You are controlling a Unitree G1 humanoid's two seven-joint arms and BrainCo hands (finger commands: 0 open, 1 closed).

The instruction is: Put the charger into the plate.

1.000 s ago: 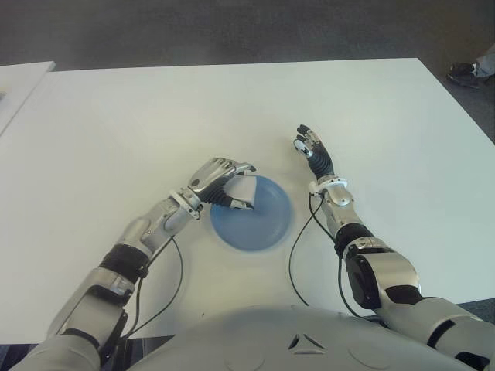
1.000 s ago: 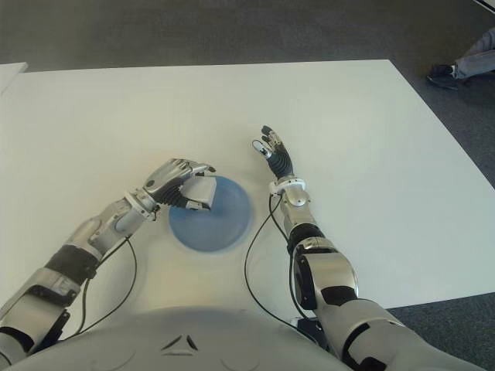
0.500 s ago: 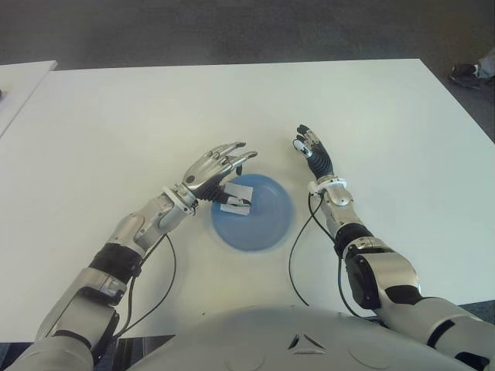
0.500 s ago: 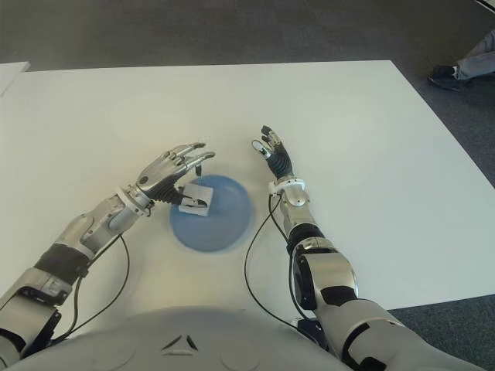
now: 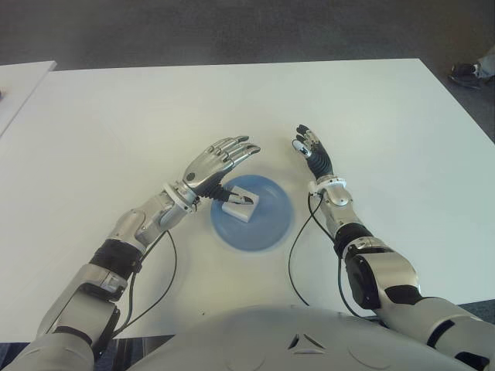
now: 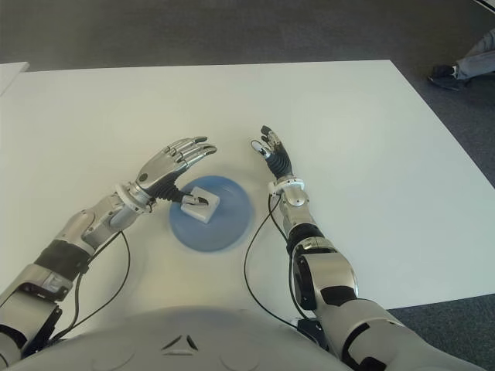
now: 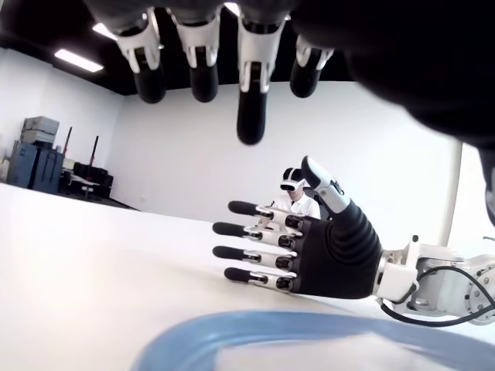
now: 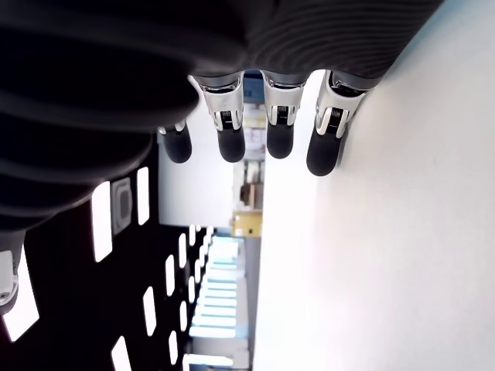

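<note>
The white charger (image 5: 239,205) lies inside the round blue plate (image 5: 271,224), on its left half, with my left thumb's dark tip over its top. My left hand (image 5: 220,159) hovers just above and left of it with fingers spread, holding nothing. In the left wrist view its fingertips (image 7: 252,124) hang at the top, far from the plate's rim (image 7: 255,328). My right hand (image 5: 309,148) shows at the plate's upper right, fingers straight and empty.
The white table (image 5: 139,116) stretches wide on every side of the plate. A second white surface (image 5: 19,81) sits at the far left. A person's shoe (image 5: 464,73) shows on the dark floor beyond the table's right corner.
My left hand let go of the charger, which dropped into the plate. The fingers opened and the hand lifted up and away to the left. The right hand stayed still.
</note>
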